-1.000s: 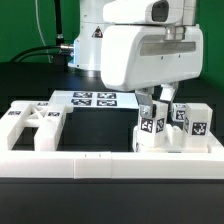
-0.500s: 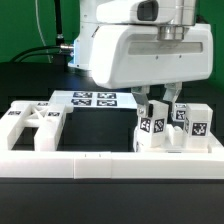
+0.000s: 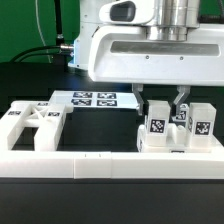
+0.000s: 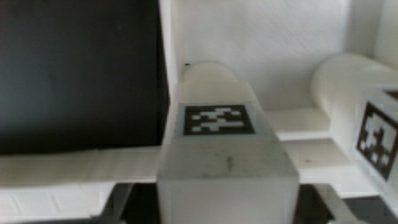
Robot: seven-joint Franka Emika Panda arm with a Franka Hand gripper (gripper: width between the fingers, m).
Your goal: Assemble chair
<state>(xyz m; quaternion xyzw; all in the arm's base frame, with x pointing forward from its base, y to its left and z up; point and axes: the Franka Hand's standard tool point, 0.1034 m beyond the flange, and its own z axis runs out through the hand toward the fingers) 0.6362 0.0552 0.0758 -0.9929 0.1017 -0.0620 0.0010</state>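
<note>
A tagged chair piece [image 3: 156, 128] [image 4: 217, 120] is seen standing upright on the counter [image 3: 100, 128] towards the exterior view's right, just behind the long border rail [image 3: 100, 160]. It is pinched between the fingers of the tool [image 3: 166, 106], which is lowered over it from above. A second tagged piece [image 3: 197, 121] [image 4: 377, 135] is set just beside it. A slotted panel [image 3: 30, 125] is laid well apart at the exterior view's left, and the marker board [image 3: 92, 98] is seen further back.

The gripper [image 3: 165, 106] turned the tagged block [image 3: 157, 128] in place at exterior view's right
</note>
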